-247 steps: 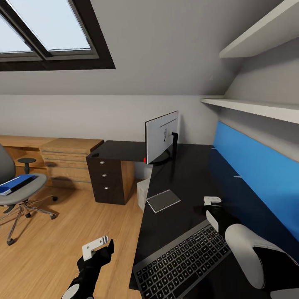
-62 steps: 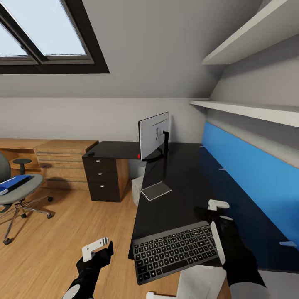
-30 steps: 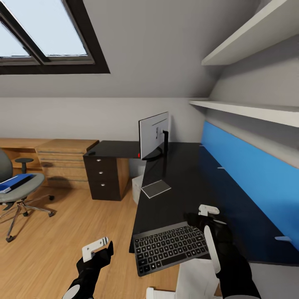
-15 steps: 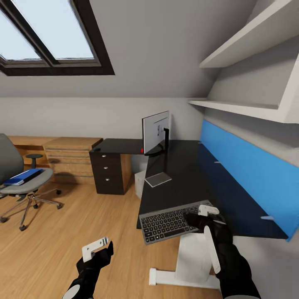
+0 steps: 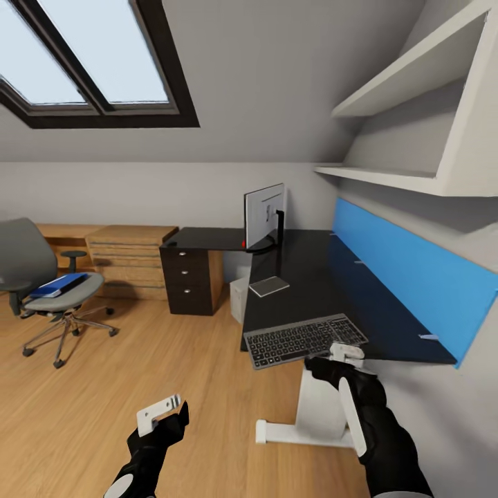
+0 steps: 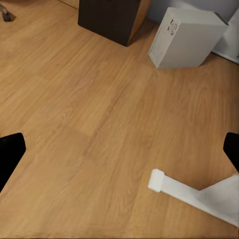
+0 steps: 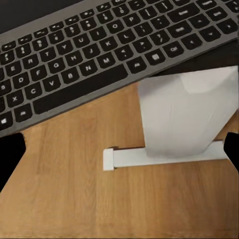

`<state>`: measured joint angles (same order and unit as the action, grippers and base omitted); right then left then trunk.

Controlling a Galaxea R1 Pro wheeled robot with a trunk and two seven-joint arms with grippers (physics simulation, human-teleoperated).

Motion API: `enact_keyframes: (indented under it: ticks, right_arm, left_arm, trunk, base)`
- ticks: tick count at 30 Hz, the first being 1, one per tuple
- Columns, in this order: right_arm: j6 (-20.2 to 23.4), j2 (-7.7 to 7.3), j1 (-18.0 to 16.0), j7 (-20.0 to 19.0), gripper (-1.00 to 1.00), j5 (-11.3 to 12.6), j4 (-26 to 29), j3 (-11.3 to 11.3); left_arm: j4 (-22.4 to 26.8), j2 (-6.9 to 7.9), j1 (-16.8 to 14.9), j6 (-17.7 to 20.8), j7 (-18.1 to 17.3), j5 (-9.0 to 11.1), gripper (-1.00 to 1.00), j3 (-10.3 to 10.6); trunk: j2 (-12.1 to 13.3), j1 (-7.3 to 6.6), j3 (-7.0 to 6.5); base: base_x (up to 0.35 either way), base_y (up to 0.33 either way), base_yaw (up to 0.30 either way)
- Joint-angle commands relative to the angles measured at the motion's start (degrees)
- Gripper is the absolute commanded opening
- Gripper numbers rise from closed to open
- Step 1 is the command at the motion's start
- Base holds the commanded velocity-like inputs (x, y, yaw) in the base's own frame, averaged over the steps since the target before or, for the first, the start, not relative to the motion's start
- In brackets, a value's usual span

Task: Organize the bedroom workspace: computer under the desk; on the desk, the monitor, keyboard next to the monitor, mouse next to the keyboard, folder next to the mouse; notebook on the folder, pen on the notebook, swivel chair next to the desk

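The dark keyboard (image 5: 304, 339) (image 7: 99, 55) lies at the near end of the black desk (image 5: 311, 290), its front edge at the desk's end. My right gripper (image 5: 342, 356) (image 7: 119, 149) hangs open just in front of it, holding nothing. Farther along the desk lie the grey notebook (image 5: 270, 286) and the monitor (image 5: 264, 218), whose silver back faces me. The pale computer (image 5: 240, 299) (image 6: 186, 37) stands on the floor under the desk. At the left, the swivel chair (image 5: 28, 259) carries the blue folder (image 5: 59, 285). My left gripper (image 5: 162, 411) (image 6: 119, 149) is open over the floor. Mouse and pen are too small to make out.
The desk's white leg and foot (image 5: 304, 422) (image 7: 184, 114) (image 6: 189, 191) stand just ahead of my right arm. A dark drawer unit (image 5: 190, 280) and light oak drawers (image 5: 128, 259) line the far wall. White shelves (image 5: 387, 173) overhang the desk. Wood floor (image 5: 138, 360) lies open on the left.
The camera has backed away from the desk, so the whole view has widened. My right gripper has come off the keyboard's right end, and the keyboard stays on the desk.
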<state>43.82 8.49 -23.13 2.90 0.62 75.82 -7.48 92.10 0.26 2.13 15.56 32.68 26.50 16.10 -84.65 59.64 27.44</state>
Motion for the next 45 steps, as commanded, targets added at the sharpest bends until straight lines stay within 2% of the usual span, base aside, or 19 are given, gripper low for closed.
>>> enact_keyframes:
  ticks: [1,8,12,16,22,28,45]
  right_arm:
    - [0.26,0.04,-0.05,0.18,1.00,0.07,-0.12,-0.03]
    - [-0.01,0.02,-0.02,0.13,1.00,-0.08,-4.05,0.93]
    - [-1.15,-0.01,-0.05,0.17,1.00,-0.15,-6.71,3.07]
    - [-3.54,-0.11,-0.04,0.27,1.00,-0.21,-8.32,6.10]
    - [-4.94,-0.14,-0.05,0.29,1.00,-0.31,-10.35,7.70]
    - [-6.15,-0.22,-0.07,0.27,1.00,-0.34,-13.92,8.10]
    - [-6.73,-0.08,-0.08,0.27,1.00,-0.44,-14.52,8.23]
  left_arm:
    - [0.10,0.02,-0.02,0.17,0.36,0.31,1.00,0.07]
    - [0.10,0.01,-0.02,0.17,0.36,0.31,1.00,0.07]
    - [0.10,0.02,-0.02,0.17,0.36,0.31,1.00,0.07]
    - [0.10,0.02,-0.02,0.17,0.36,0.31,1.00,0.07]
    - [0.10,0.06,-0.02,0.17,0.36,0.31,1.00,0.07]
    - [0.08,0.08,0.00,0.17,0.36,0.31,1.00,0.07]
    - [0.10,0.09,0.00,0.17,0.36,0.31,1.00,0.07]
  trunk:
    - [-0.04,-0.03,0.05]
    - [-0.04,-0.03,0.05]
    - [-0.04,-0.03,0.05]
    - [-0.04,-0.03,0.05]
    - [-0.04,-0.03,0.05]
    - [-0.04,-0.03,0.05]
    - [-0.04,-0.03,0.05]
  base:
    - [-0.334,0.099,0.000]
    - [-0.317,0.081,0.000]
    - [-0.198,0.029,0.000]
    - [-0.082,0.011,0.000]
    - [-0.023,0.003,0.000]
    - [0.027,0.005,0.000]
    - [0.160,0.007,0.000]
